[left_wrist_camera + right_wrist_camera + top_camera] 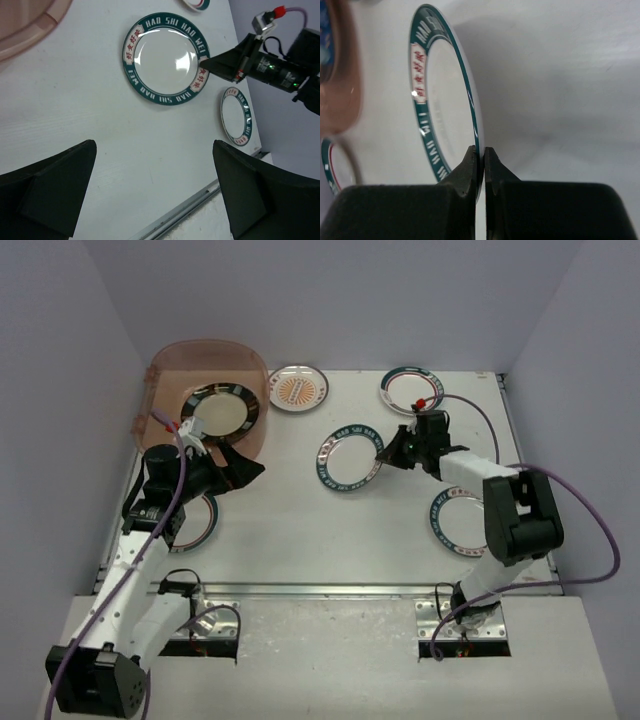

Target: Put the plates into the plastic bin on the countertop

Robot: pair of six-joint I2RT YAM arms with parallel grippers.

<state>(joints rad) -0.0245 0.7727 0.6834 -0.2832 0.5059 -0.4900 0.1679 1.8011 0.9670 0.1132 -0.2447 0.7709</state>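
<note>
A white plate with a teal lettered rim (pixel 347 457) (pixel 166 58) (pixel 445 100) is held tilted up mid-countertop (pixel 300 540). My right gripper (pixel 381 455) (pixel 483 152) is shut on its right rim, one finger above and one below the edge. The translucent pinkish plastic bin (pixel 205 365) (pixel 25 25) stands at the far left with a shiny dark plate (pixel 220 410) inside. Just in front of the bin my left gripper (pixel 245 465) (pixel 154 150) hangs open over bare table with nothing between its fingers. Other plates lie loose: orange sunburst (pixel 297 390), teal-rimmed far right (pixel 410 388), near right (pixel 455 525) (pixel 235 116).
Another plate (pixel 207 520) lies partly under my left arm. A metal rail (pixel 330 590) runs along the table's front edge. Purple-grey walls close in the left, back and right sides. A purple cable (pixel 590 530) loops off the right arm.
</note>
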